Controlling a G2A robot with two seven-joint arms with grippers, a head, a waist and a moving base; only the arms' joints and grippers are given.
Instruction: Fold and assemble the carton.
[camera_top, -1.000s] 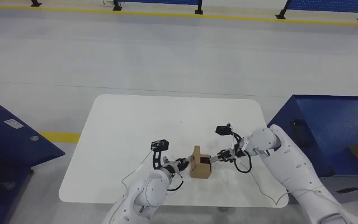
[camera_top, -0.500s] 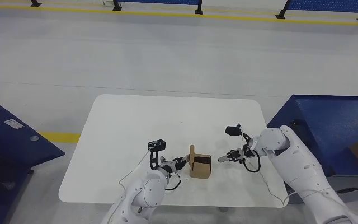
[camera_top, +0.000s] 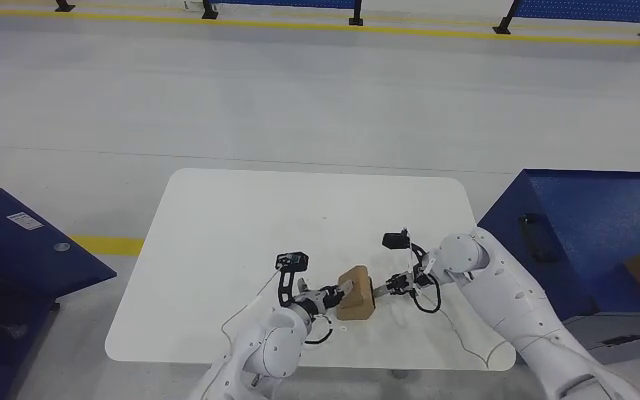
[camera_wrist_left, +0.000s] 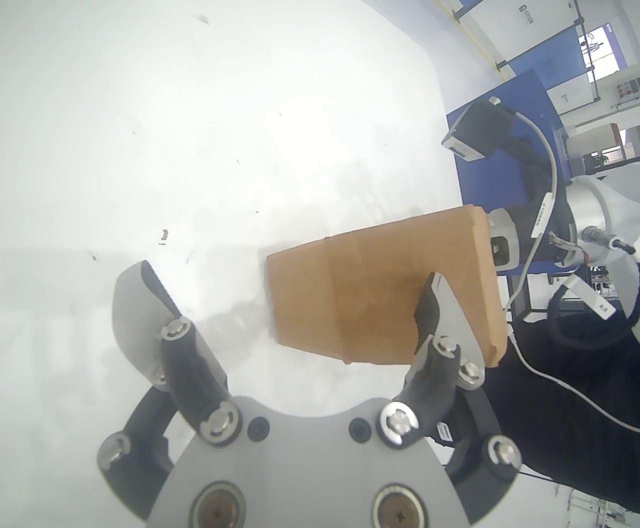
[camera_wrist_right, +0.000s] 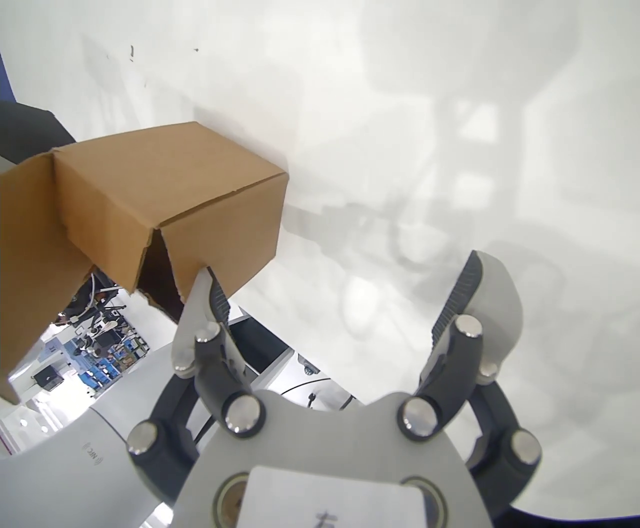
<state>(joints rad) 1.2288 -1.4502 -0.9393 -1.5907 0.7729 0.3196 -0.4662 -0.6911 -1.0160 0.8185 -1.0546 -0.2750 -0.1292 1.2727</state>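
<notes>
left gripper (camera_wrist_left: 289, 275) and right gripper (camera_wrist_right: 342, 265), both spread wide and empty, each set one finger against the cardboard carton (camera_top: 355, 292), seemingly to close its flaps.

Left arm (camera_top: 268, 345) comes in from about 7 o'clock, right arm (camera_top: 500, 290) from 4 o'clock, both bent inward. The left gripper (camera_top: 335, 296) points toward 3 o'clock and the right gripper (camera_top: 385, 288) toward 9 o'clock, so they're basically nose to nose. Both have their jaws spread wide.
</notes>
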